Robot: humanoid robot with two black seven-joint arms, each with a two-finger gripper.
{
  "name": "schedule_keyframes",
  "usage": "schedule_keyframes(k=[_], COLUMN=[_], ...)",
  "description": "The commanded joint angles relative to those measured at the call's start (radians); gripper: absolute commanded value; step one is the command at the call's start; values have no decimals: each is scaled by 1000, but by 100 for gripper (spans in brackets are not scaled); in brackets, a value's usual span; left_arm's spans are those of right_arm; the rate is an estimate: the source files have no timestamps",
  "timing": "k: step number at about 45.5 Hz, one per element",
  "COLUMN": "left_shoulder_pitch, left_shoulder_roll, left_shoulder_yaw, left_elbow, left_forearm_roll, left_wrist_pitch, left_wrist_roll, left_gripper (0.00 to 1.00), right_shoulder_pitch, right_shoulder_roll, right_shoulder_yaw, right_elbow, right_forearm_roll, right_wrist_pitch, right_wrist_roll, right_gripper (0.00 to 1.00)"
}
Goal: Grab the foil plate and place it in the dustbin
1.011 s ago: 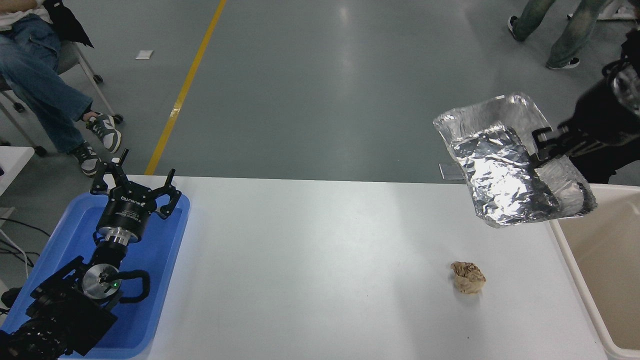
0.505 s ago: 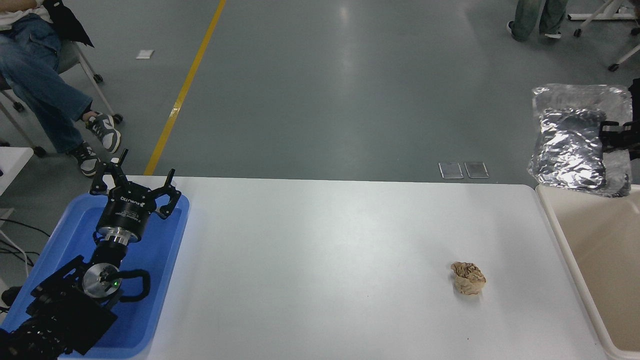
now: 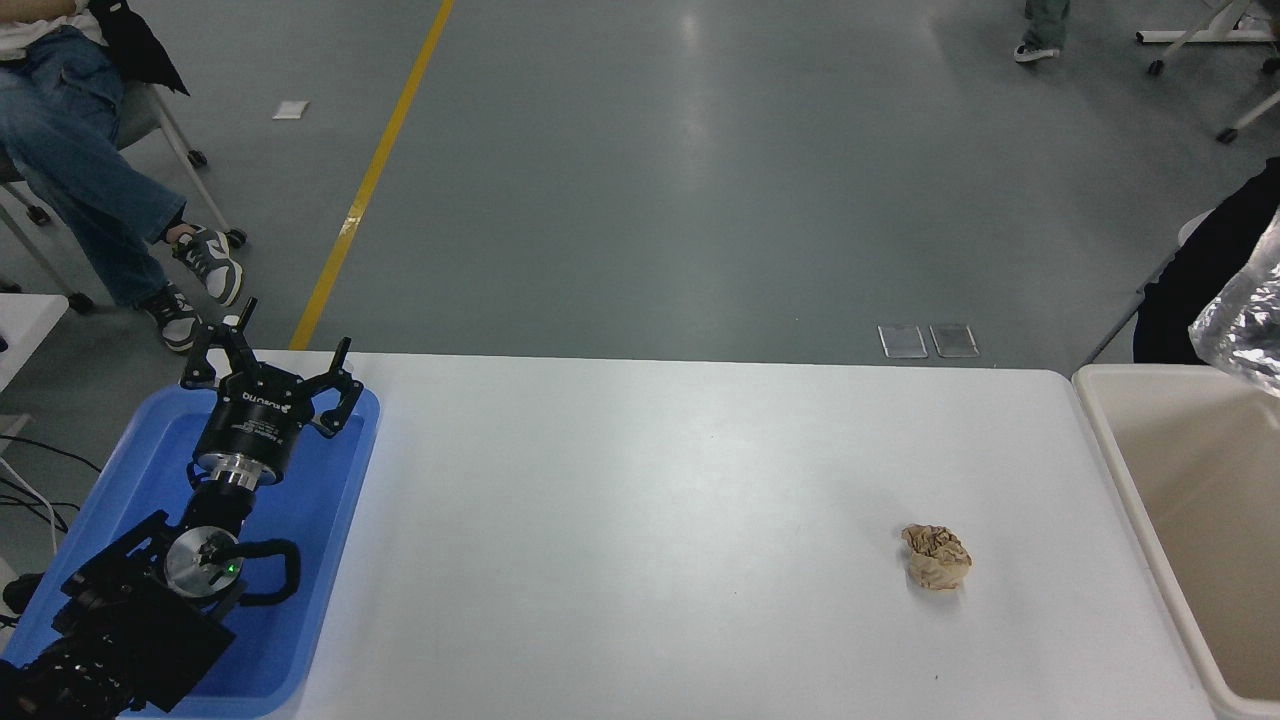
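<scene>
foil plate (image 3: pixel 1245 325) above dustbin (image 3: pixel 1130 450) — pincer unseen

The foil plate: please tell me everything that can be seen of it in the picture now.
Only a small part of the foil plate shows, at the picture's right edge; the rest is cut off. It looks like shiny, crinkled silver aluminium foil. It hangs in the air above the far corner of the beige dustbin, clear of the white table. A black shape lies just behind it. What holds it cannot be seen.
</scene>
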Motion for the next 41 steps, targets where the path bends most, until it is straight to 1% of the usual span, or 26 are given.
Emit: schedule_keyframes(k=[1, 6, 10, 16, 28, 41], left_shoulder_pitch=[0, 0, 0, 0, 0, 0], left_shoulder_roll=[1, -1, -1, -1, -1, 1], left_shoulder_yaw=[0, 0, 0, 0, 0, 0], left_elbow=[0, 0, -1, -1, 0, 0], left_forearm_roll=[0, 0, 0, 0, 0, 0], left_wrist_pitch=[0, 0, 0, 0, 0, -2], left_wrist_roll=[0, 0, 0, 0, 0, -2], left_gripper=[100, 100, 100, 100, 100, 100], right_shoulder_pitch=[-213, -346, -436, -515, -577, -583], right_shoulder_roll=[19, 84, 126, 158, 220, 226], right_shoulder_yaw=[143, 267, 345, 437, 451, 450], right_elbow=[-65, -131, -168, -173, -191, -191], right_forearm_roll=[65, 65, 67, 67, 67, 65], right_wrist_pitch=[-191, -278, -300, -314, -341, -343], right_wrist_roll=[-24, -24, -23, -21, -19, -19], right_gripper=[0, 0, 0, 0, 0, 0])
